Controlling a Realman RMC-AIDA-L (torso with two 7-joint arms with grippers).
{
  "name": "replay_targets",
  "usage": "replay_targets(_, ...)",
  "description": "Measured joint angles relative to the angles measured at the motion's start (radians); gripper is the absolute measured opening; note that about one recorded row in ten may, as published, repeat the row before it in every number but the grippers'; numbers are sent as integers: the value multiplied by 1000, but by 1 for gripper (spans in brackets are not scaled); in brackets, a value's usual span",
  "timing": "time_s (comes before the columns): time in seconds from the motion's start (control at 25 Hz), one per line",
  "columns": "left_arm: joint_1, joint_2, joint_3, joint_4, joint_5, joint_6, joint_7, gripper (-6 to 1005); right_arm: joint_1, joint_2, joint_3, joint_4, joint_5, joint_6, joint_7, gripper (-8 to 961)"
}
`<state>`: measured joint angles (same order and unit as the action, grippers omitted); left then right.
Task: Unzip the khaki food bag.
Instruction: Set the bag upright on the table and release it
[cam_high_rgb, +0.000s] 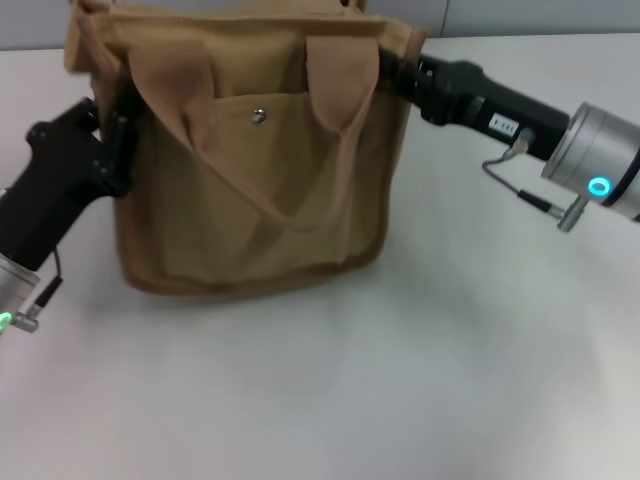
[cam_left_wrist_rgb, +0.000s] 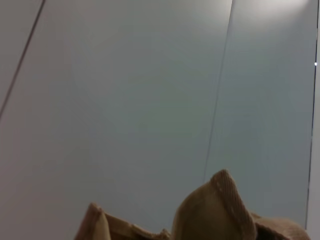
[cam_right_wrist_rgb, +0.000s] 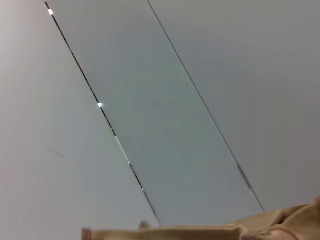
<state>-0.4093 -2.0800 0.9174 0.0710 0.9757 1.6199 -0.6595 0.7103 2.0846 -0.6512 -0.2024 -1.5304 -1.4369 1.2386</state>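
Note:
The khaki food bag (cam_high_rgb: 260, 200) stands upright on the white table in the head view, its front pocket with a metal snap (cam_high_rgb: 259, 117) facing me and its strap handle (cam_high_rgb: 340, 90) drooping over the front. Its top zipper is out of view. My left gripper (cam_high_rgb: 118, 140) is against the bag's upper left side. My right gripper (cam_high_rgb: 392, 68) is against the bag's upper right corner. Tan fabric edges of the bag show in the left wrist view (cam_left_wrist_rgb: 215, 210) and in the right wrist view (cam_right_wrist_rgb: 280, 225).
The white table (cam_high_rgb: 400, 380) stretches in front of and to the right of the bag. A thin cable loop (cam_high_rgb: 520, 190) hangs under the right arm. Both wrist views show mostly a grey panelled wall (cam_left_wrist_rgb: 150, 100).

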Motion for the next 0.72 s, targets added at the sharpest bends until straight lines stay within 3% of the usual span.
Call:
replay_targets(0.12, -3, 0, 16, -6, 3, -2, 0, 87, -7, -1, 0, -23, 0, 4, 2, 77)
replay_targets(0.32, -21, 0, 185, -4, 6, -2, -82, 87, -78, 0, 8, -74, 7, 5, -12, 45)
replay_targets(0.48, -16, 1, 227, 1, 7, 20, -90, 141, -131, 0, 27, -85, 41, -3, -19, 118)
replay_targets(0.6, 17, 15, 250, 27, 7, 107, -90, 195, -181, -3, 33, -113, 51, -73, -19, 172)
replay_targets(0.72, 59, 26, 250, 73, 7, 153, -95, 249, -207, -4, 53, -126, 68, -132, -13, 300)
